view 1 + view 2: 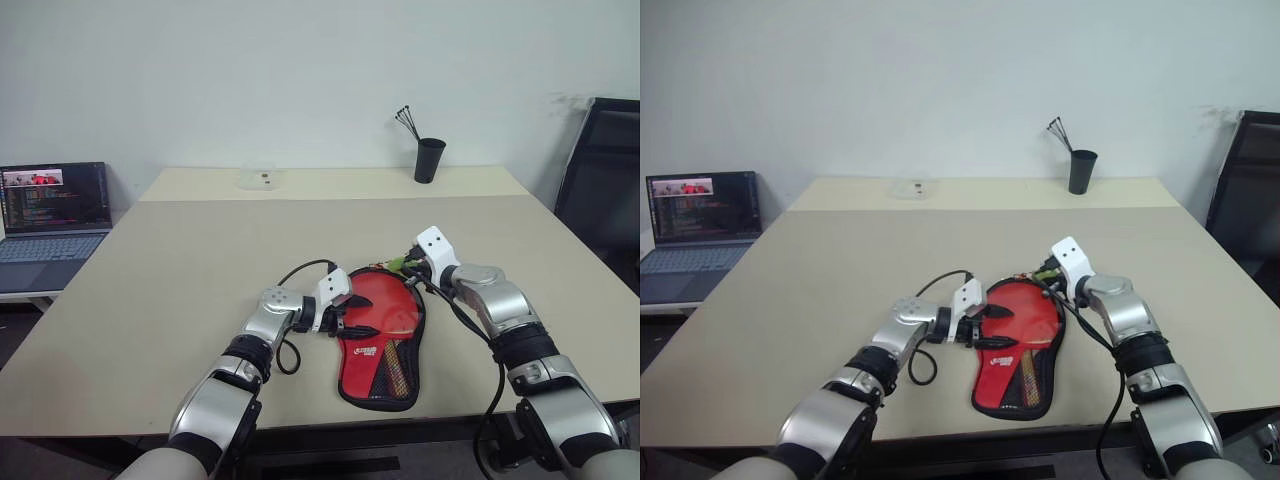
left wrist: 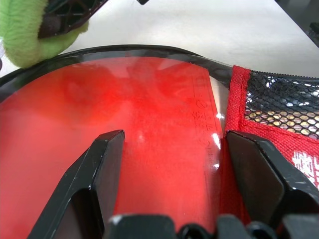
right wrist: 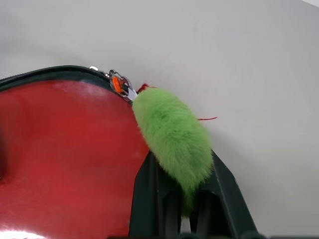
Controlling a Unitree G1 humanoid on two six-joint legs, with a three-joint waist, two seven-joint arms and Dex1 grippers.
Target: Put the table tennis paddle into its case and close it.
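Red-and-black paddle-shaped fabric case (image 1: 381,345) flat on beige bench (image 1: 180,270), lower centre. Left hand (image 1: 352,316) spread open over case. Right hand (image 3: 183,196) clamped on fuzzy green zip tag (image 3: 172,135).

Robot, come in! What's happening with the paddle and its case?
Right gripper shut on green tag. Left gripper open over paddle, inside case. Nothing blocking.

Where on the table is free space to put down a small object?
Free: the table left of the case, and the stretch between the case and the black cup. Crowded: around the case, where the left gripper and right gripper work.
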